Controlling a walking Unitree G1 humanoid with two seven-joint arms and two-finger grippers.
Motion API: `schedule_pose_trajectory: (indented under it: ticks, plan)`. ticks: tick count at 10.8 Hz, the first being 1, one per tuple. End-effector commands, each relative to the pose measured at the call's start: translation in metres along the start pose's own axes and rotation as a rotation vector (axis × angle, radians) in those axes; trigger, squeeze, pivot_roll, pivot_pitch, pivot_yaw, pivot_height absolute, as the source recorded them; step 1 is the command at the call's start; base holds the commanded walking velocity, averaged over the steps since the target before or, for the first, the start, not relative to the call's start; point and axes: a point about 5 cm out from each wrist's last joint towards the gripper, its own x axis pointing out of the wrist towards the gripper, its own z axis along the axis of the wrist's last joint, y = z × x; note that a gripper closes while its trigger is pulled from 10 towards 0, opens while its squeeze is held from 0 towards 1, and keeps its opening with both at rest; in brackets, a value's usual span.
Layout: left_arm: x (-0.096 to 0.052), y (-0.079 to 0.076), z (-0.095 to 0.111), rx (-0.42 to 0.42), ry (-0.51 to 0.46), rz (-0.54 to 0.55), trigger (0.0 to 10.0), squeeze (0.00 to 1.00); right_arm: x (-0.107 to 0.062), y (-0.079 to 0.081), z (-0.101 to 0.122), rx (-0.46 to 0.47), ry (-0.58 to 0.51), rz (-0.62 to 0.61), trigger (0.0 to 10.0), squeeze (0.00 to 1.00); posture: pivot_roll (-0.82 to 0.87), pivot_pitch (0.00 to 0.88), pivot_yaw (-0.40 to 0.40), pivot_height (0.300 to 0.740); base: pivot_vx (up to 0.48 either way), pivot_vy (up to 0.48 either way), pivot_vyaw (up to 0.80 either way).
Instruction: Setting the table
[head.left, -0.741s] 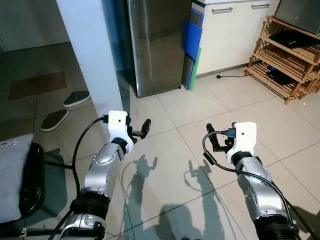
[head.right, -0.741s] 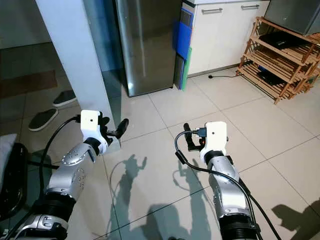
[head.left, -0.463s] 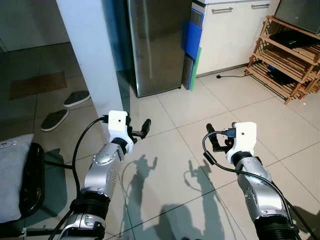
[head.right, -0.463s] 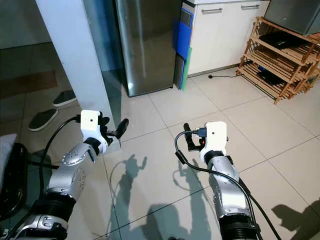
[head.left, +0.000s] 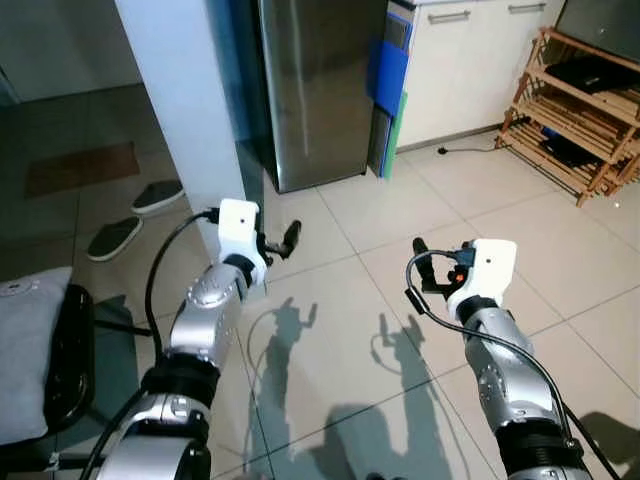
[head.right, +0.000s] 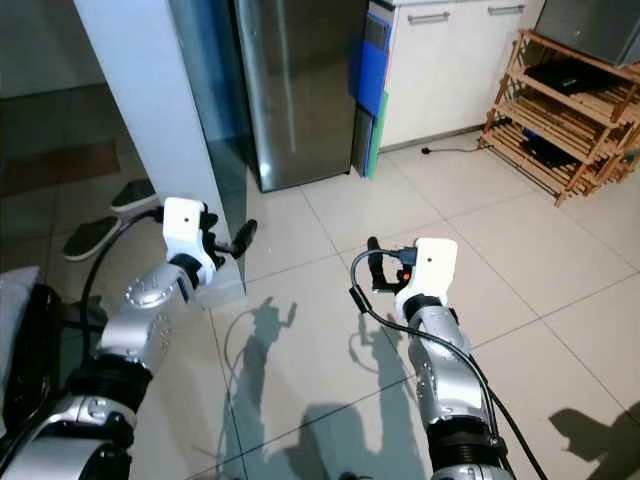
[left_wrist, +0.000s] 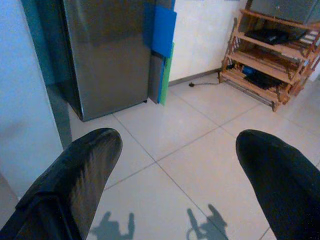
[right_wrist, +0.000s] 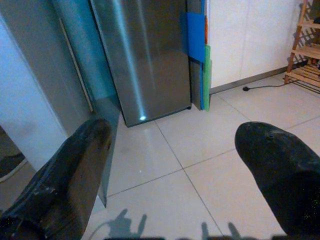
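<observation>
Wrist views: left gripper (left_wrist: 175, 165) & right gripper (right_wrist: 175, 165) both spread, empty, finger bases cut off; fridge (head.left: 320, 90) top cropped.

Floor (head.left: 520, 220): pale glazed tiles. A pair of grey slippers (head.left: 135, 215) lies near a brown mat (head.left: 80, 167). A wooden rack (head.left: 575, 130) and steel fridge (head.left: 320, 90) stand on it.

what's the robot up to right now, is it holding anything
Nothing is in hand yet. The left gripper and right gripper are both open and empty, held out in front over the pale tiled floor. Ahead stand a white pillar, a tall stainless steel fridge, white cabinets and a slatted wooden rack. A pair of grey slippers lies by the pillar. No tableware can be seen.
</observation>
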Motion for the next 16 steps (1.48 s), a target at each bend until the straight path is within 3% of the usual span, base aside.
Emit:
schedule_pose_trajectory:
  ticks: [1, 3, 6, 10, 16]
  plan:
    - [-0.001, -0.003, -0.004, 0.013, 0.013, -0.015, 10.0, 0.00, 0.000, -0.003, 0.001, 0.002, -0.011, -0.013, 10.0, 0.00, 0.01, 0.000, 0.023, 0.740, 0.000, 0.000, 0.00]
    - [0.001, -0.009, -0.009, 0.002, 0.008, -0.028, 10.0, 0.00, 0.000, -0.003, 0.001, -0.032, -0.021, 0.000, 10.0, 0.00, 0.02, 0.000, 0.018, 0.740, 0.000, 0.000, 0.00]
    - [0.000, -0.006, -0.006, 0.024, -0.001, -0.026, 10.0, 0.00, 0.000, 0.007, -0.001, -0.045, -0.011, 0.055, 10.0, 0.00, 0.02, 0.000, 0.018, 0.740, 0.000, 0.000, 0.00]
    - [-0.001, -0.005, -0.007, 0.038, -0.013, -0.020, 10.0, 0.00, 0.001, 0.005, -0.003, -0.039, 0.002, 0.048, 10.0, 0.00, 0.03, 0.000, 0.008, 0.740, 0.000, 0.000, 0.00]
    - [-0.003, -0.005, -0.008, 0.051, -0.011, -0.032, 10.0, 0.00, 0.000, 0.004, -0.008, -0.043, 0.019, 0.043, 10.0, 0.00, 0.04, 0.000, 0.006, 0.740, 0.000, 0.000, -0.75]
